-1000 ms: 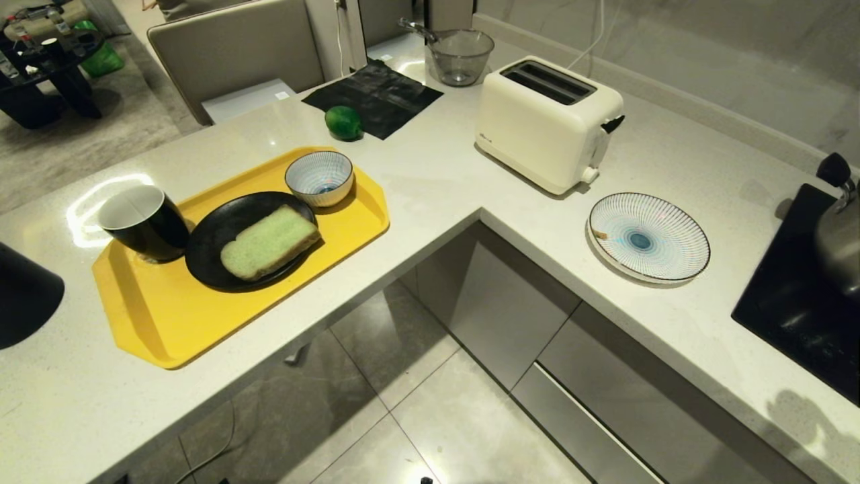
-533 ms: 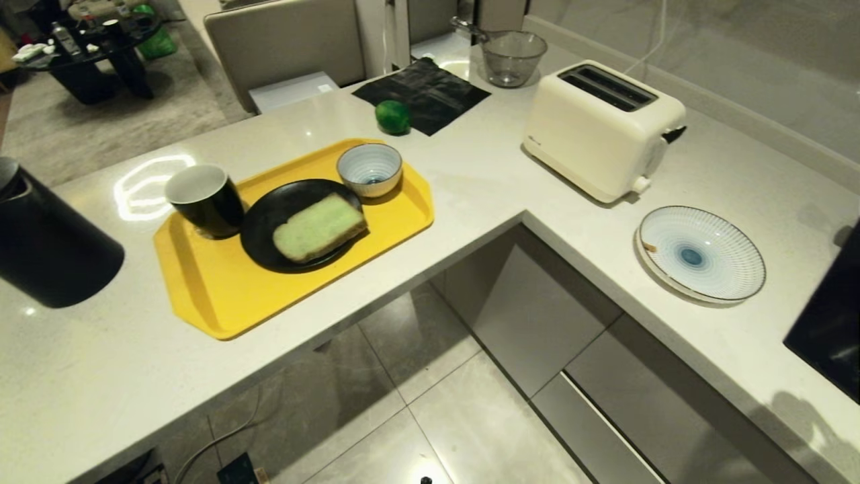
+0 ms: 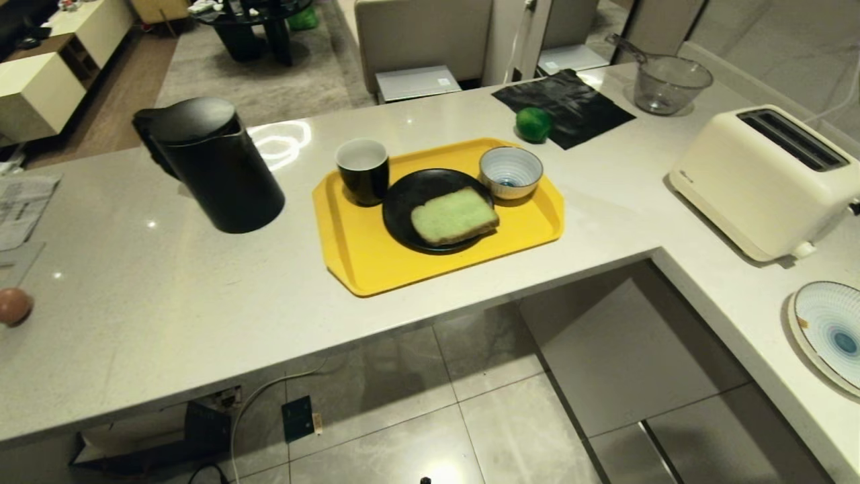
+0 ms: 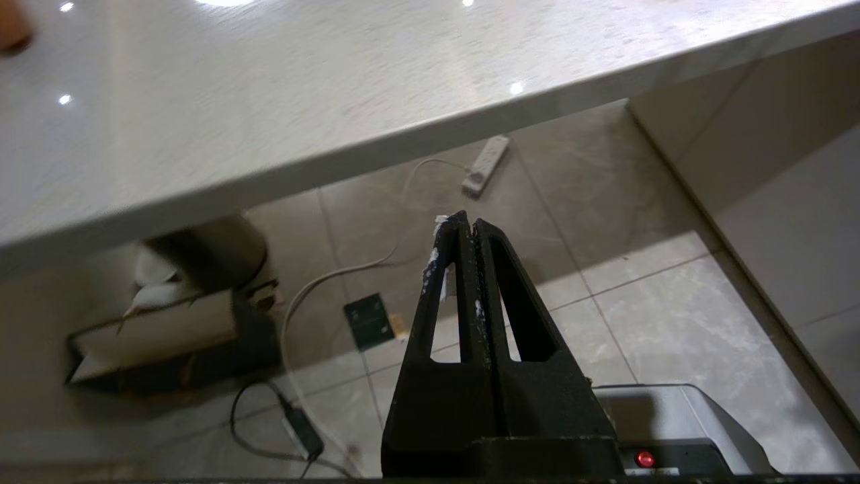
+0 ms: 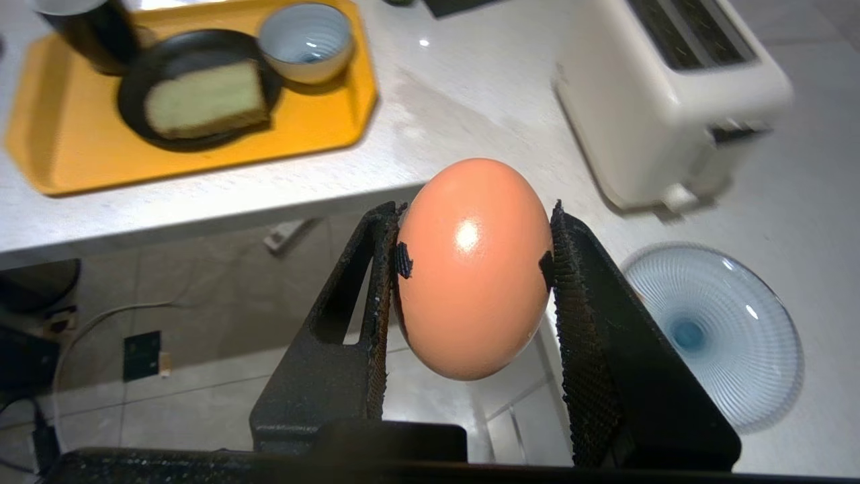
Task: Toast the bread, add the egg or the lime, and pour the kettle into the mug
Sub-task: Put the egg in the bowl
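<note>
Bread (image 3: 455, 216): untoasted, on black plate (image 3: 403, 202).
Egg (image 5: 474, 269): clamped in right gripper (image 5: 474, 265), undelivered.
Left gripper (image 4: 467, 232): closed, empty.
Kettle (image 3: 215, 165), mug (image 3: 363, 171): pour pending.

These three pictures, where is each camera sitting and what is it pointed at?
Head view: high up, looking down on the counter, yellow tray, kettle; no arm shows.
Left wrist view: behind the shut left claw, facing floor and counter edge.
Right wrist view: behind the right claw gripping an egg.
Head and right wrist views share tray, bread, toaster.
</note>
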